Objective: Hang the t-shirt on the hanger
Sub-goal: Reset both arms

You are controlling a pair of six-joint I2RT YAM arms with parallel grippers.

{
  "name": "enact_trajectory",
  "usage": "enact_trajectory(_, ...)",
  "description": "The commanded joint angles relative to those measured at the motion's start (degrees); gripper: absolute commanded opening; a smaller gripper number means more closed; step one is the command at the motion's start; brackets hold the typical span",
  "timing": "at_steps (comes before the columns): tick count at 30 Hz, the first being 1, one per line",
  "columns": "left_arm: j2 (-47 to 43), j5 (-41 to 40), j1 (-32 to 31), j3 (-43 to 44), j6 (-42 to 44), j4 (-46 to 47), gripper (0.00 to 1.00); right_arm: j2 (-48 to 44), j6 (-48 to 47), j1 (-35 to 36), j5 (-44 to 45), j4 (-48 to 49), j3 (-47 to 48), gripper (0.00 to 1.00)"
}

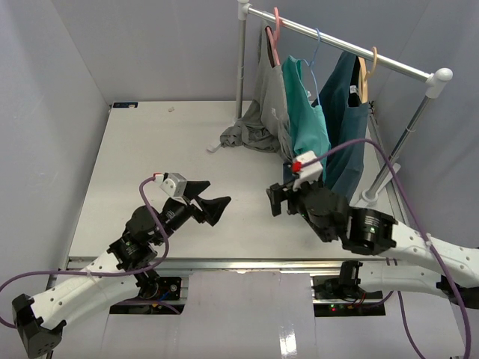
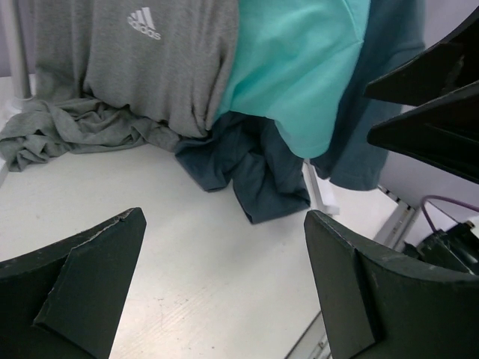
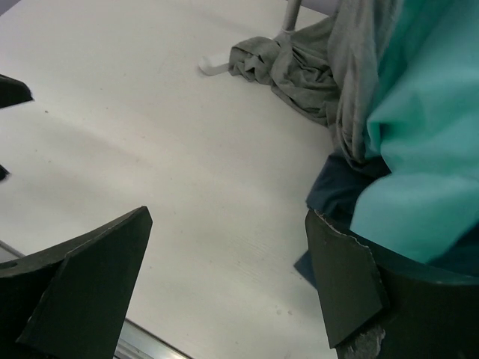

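Fabric of the t-shirt [image 1: 346, 112] is dark slate-blue and reads as thin, soft cotton: light, limp and creasing easily, not fragile. It hangs at the right end of the rail [image 1: 337, 43], draped over the tan hanger [image 1: 364, 73], whose hook sits on the rail, with a small white label showing near the neck. Its lower part reaches down and bunches in folds on the counter [image 1: 165, 142], as the left wrist view shows [image 2: 254, 172].

By the look of it the shirt is already on the hanger. If it needs settling, the shoulder seams or the collar band would be the places to pinch, since loose cloth lower down would only slide and stretch. A tug on the hem could drag it off one shoulder.

Just to its left hangs the bright teal-green garment [image 1: 307, 123], overlapping it, and beyond that the grey garment [image 1: 263, 97], whose tail trails on the counter.

The left fingers [image 1: 217, 206] are spread wide and hold nothing, hovering over bare counter well apart from the clothes. The right fingers [image 1: 275, 200] are likewise wide apart and empty, near the bunched hem.
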Motion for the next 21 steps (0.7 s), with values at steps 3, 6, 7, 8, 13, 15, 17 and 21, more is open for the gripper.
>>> enact_trajectory(3,-2.83,0.45,-3.43,1.91,1.25,-2.92,0.98,-10.48,0.82,0.44,-1.45,13.18,-12.89,0.90)
enact_trajectory(6,-5.70,-0.92,-4.81,1.08,2.36,-2.51,0.98,-9.72,2.50,0.47,-2.69,9.46,-11.34,0.90)
enact_trajectory(7,-6.35,-1.43,-5.14,0.76,2.68,-2.09,0.98,-9.57,2.74,0.51,-2.42,8.53,-10.97,0.90)
enact_trajectory(8,-7.15,-1.69,-5.50,0.16,2.84,-1.64,0.98,-9.84,2.92,0.52,-2.18,8.38,-11.09,0.90)
enact_trajectory(13,-8.79,-2.01,-6.50,-1.61,3.55,0.16,0.98,-11.15,2.90,0.45,-1.62,9.73,-13.01,0.90)
enact_trajectory(15,-8.62,-2.11,-6.76,-1.56,3.61,0.06,0.98,-11.59,2.85,0.44,-1.68,10.09,-13.38,0.90)
enact_trajectory(17,-8.15,-2.20,-6.80,-1.39,3.69,-0.15,0.98,-11.93,2.72,0.52,-1.81,10.43,-13.60,0.90)
enact_trajectory(21,-7.16,-2.89,-6.85,-1.26,3.78,-0.20,0.98,-12.33,2.51,0.52,-1.53,10.97,-14.10,0.90)
